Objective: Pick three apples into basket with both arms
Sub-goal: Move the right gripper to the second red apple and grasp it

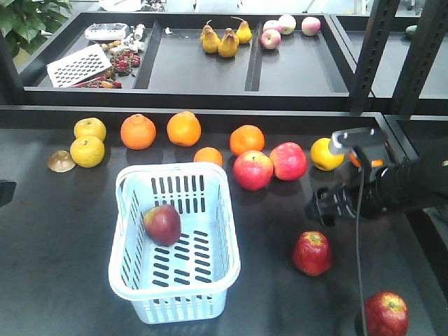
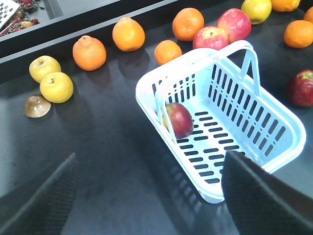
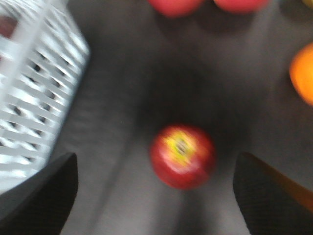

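The pale blue basket (image 1: 183, 306) stands on the dark table with one dark red apple (image 1: 162, 224) inside it. Two more dark red apples lie on the table to its right, one (image 1: 312, 253) close by and one (image 1: 386, 314) at the front edge. My right gripper (image 1: 317, 208) is open at table level beside the nearer one; the blurred right wrist view shows that apple (image 3: 182, 155) ahead of the gripper (image 3: 156, 200), between its spread fingers. My left gripper (image 2: 151, 196) is open and holds nothing, beside the basket (image 2: 211, 195) with its apple (image 2: 178, 120).
Behind the basket runs a row of oranges (image 1: 138, 131), yellow fruit (image 1: 87, 150) and two lighter red apples (image 1: 253, 170). A brown shell-like piece (image 1: 61, 162) lies at the left. Rear trays hold pears (image 1: 227, 43) and a grater (image 1: 78, 65). Black posts (image 1: 367, 56) stand at the right.
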